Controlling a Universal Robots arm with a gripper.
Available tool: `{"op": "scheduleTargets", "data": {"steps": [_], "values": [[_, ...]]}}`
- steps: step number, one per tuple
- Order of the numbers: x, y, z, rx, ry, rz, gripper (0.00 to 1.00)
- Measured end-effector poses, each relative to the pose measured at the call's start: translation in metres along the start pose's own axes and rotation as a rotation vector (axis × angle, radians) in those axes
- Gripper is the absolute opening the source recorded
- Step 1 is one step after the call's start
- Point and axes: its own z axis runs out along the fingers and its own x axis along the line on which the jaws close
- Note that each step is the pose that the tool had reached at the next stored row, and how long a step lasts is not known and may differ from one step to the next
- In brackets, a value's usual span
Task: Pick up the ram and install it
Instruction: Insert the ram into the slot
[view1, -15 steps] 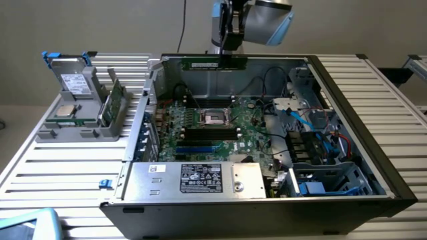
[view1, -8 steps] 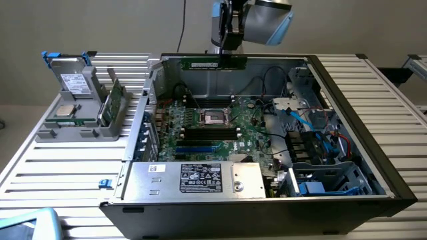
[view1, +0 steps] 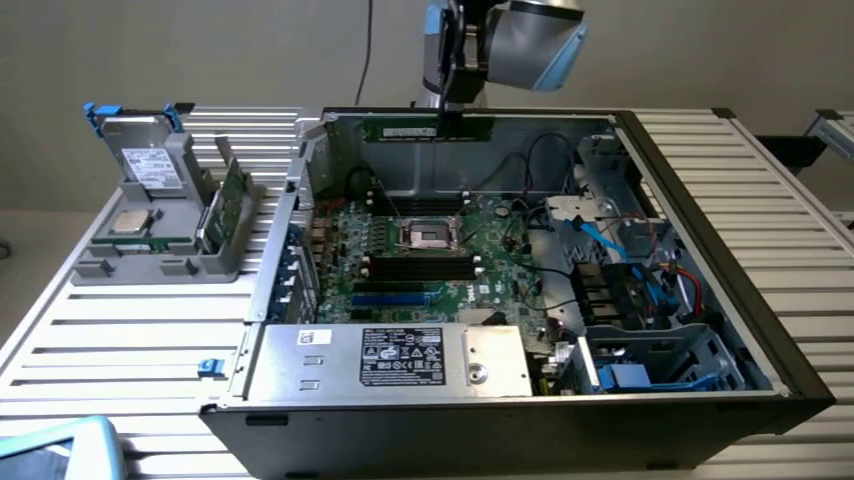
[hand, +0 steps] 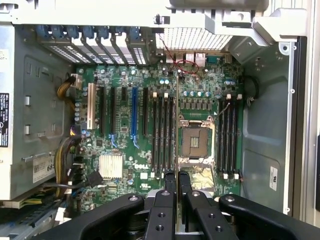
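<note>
Clamping long thin green RAM circuit-board stick (view1: 400, 129) in black gripper (view1: 461, 122), hovering over black PC case (view1: 534, 440), roughly above dark mobo slots (hand: 162, 135) by silver CPU socket (hand: 194, 137); prob. needing stick kept parallel w/ slot, notch matched, pressure even.

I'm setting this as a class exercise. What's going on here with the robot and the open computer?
A single robot arm is working over an open computer case that lies on a slatted table. Its gripper appears to be shut on the ram, a long green stick held level. The ram is not installed yet. It hangs above the motherboard, whose black slots look empty. On the exterior view's left, a grey holder carries a drive and a processor chip.
</note>
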Motion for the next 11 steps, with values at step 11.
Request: {"op": "scheduleTargets", "data": {"steps": [11], "values": [[0.000,-0.0013,0.0198,0.0037,0.0002,0.000,0.14]]}}
